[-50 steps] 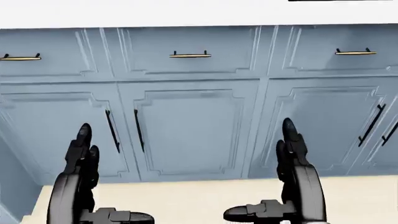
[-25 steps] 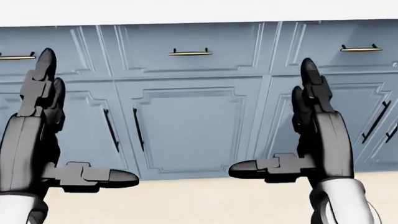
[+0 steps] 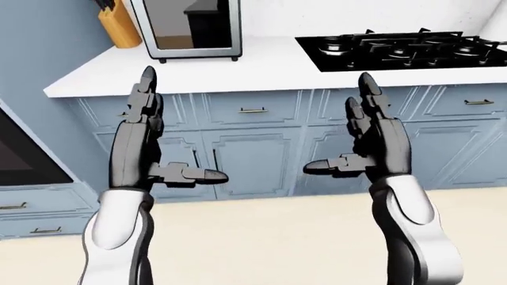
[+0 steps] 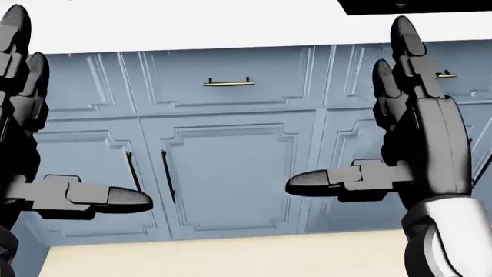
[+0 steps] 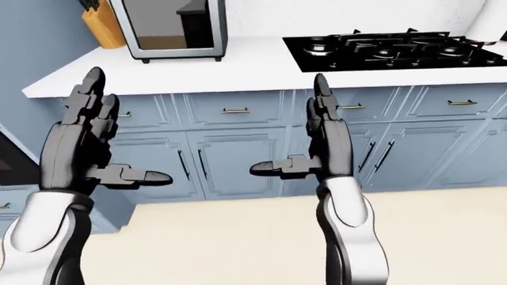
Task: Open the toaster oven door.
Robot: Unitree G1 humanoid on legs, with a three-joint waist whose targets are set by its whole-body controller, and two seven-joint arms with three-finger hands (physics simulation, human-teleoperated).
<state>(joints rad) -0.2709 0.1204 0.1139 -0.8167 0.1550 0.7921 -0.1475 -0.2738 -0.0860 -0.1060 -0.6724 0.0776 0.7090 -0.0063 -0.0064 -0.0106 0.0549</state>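
The toaster oven [image 3: 190,27] stands on the white counter [image 3: 261,62] at the top left of the left-eye view, its glass door shut; it also shows in the right-eye view [image 5: 170,28]. My left hand [image 3: 162,133] is raised with fingers straight and thumb out, open and empty, below the oven. My right hand [image 3: 361,133] is raised the same way, open and empty, to the right. Both hands are well short of the counter. In the head view the left hand [image 4: 46,144] and right hand [image 4: 385,127] stand before blue cabinet doors.
A wooden knife block [image 3: 119,24] stands left of the oven. A black gas cooktop [image 3: 404,47] lies at the counter's right. Blue drawers and cabinet doors [image 3: 254,154] with handles run below the counter. A dark appliance [image 3: 19,154] sits at the left edge. Beige floor [image 3: 269,237] lies below.
Both hands have risen higher in the head view. The head view has shifted slightly, with the counter edge and cabinets lower in the picture.
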